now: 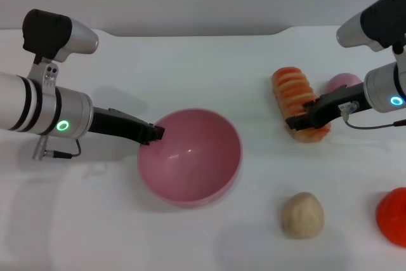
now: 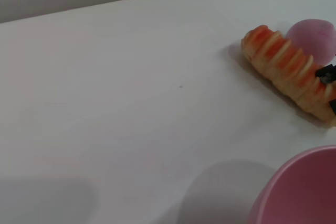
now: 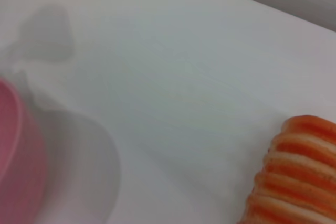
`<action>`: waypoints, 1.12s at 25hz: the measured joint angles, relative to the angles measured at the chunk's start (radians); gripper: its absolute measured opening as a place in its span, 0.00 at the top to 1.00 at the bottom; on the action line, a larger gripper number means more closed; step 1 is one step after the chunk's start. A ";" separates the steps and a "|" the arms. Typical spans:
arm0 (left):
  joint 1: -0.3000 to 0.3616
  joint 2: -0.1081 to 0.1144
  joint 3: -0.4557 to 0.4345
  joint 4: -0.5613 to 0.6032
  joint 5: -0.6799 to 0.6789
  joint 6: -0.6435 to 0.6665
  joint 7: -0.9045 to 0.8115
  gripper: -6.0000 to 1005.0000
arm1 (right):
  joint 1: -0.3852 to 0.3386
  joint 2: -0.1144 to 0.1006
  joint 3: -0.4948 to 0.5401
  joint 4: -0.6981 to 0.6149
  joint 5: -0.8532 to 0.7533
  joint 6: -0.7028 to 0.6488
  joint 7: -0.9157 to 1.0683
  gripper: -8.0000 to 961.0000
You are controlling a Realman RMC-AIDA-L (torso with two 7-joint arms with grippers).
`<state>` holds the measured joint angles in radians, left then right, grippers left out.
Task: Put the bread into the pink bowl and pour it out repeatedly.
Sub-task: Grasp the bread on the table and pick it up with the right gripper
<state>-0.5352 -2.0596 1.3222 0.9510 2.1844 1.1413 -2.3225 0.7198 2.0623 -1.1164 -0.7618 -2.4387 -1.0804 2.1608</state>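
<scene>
The pink bowl (image 1: 190, 160) stands on the white table in the middle of the head view; its rim also shows in the left wrist view (image 2: 302, 190) and the right wrist view (image 3: 13, 145). My left gripper (image 1: 154, 134) is shut on the bowl's left rim. The bread (image 1: 293, 90), orange-and-cream striped, lies on the table to the right of the bowl and shows in both wrist views (image 2: 286, 72) (image 3: 294, 177). My right gripper (image 1: 304, 113) is open just above the bread's near end. The bread rests on the table.
A small pink dome (image 1: 344, 83) sits just right of the bread, close behind my right gripper. A round tan bun (image 1: 303, 215) lies at the front right. A red-orange object (image 1: 394, 217) sits at the right edge. The table's back edge (image 1: 190, 33) is behind.
</scene>
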 joint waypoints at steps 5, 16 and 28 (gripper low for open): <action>-0.005 0.000 0.000 0.000 0.000 -0.003 0.000 0.95 | -0.001 0.001 -0.002 -0.010 -0.001 0.000 0.001 0.40; -0.014 0.000 0.000 0.000 0.000 -0.009 -0.001 0.95 | -0.006 0.007 -0.012 -0.107 0.005 -0.056 0.007 0.40; -0.024 0.000 0.000 0.000 0.000 -0.014 -0.001 0.95 | -0.023 0.005 0.037 -0.161 -0.012 -0.090 0.025 0.41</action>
<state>-0.5593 -2.0594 1.3221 0.9510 2.1844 1.1273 -2.3240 0.6969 2.0671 -1.0796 -0.9233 -2.4507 -1.1701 2.1858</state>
